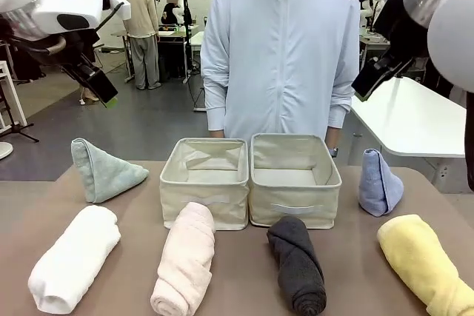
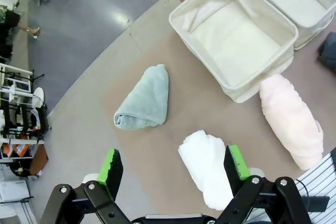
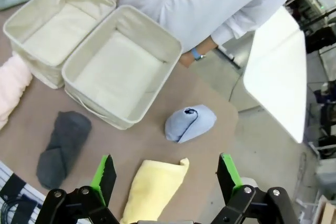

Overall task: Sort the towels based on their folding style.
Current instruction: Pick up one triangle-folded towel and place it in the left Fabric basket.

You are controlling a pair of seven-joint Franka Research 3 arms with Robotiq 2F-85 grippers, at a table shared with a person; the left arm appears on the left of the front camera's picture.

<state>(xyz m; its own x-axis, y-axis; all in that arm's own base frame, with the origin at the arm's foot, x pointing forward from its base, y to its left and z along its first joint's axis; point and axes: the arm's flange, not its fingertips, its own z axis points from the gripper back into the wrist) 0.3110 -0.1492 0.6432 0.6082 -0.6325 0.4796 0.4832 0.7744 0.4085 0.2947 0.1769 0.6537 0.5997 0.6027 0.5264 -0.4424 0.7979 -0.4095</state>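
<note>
Beige bins (image 1: 289,214) hold nothing, six towels (image 1: 74,260) lie around them, so sorting looks unstarted; left gripper (image 2: 173,163) and right gripper (image 3: 165,165), both spread wide, must pick one.

The table (image 1: 244,286) is plain dull brown. On it lie a white towel (image 1: 74,258), a pale pink towel (image 1: 185,257), a dark grey towel (image 1: 298,263) and a yellow towel (image 1: 424,258), all unpatterned. The 2 cone towels are grey-teal (image 1: 104,170) and light blue (image 1: 379,183). The 2 bins (image 1: 205,183) are plain cream-beige. The person's jacket (image 1: 281,49) is pale blue and the watch strap (image 3: 196,54) is blue. Both jaws are black with bright green pads (image 2: 107,162). The floor (image 1: 148,120) is grey.
</note>
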